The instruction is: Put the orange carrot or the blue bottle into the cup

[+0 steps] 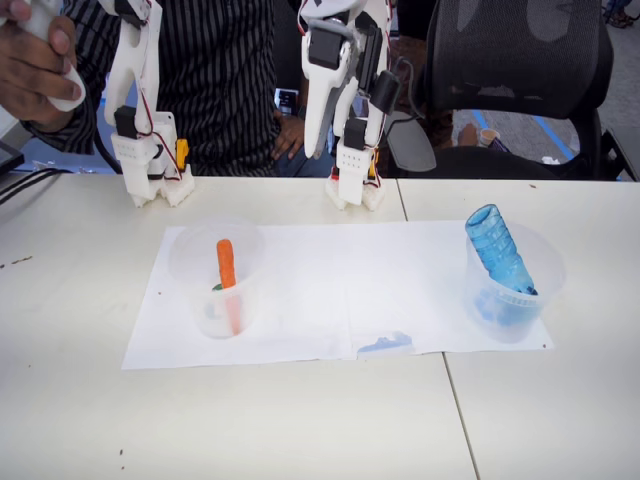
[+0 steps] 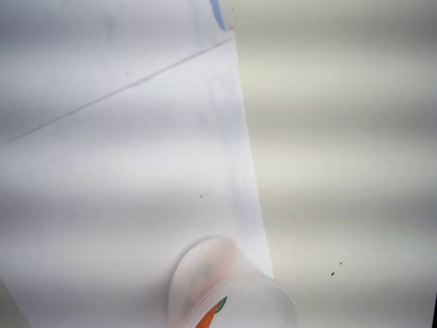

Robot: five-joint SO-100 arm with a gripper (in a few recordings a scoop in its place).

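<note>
The orange carrot (image 1: 227, 268) already stands upright inside the cup (image 1: 215, 265) on the paper sheet (image 1: 330, 300). It is probably light, stiff and ridged, best gripped at the thick top. The gripper (image 1: 345, 135) is folded back; I cannot tell its opening.

The orange carrot (image 1: 227, 272) is standing almost straight up inside the cup (image 1: 214, 268), with its top sticking out over the rim. The clear cup is sitting upright on the left in the fixed view. The blue bottle (image 1: 499, 250) is leaning in another clear cup (image 1: 513, 290) on the right.
</note>
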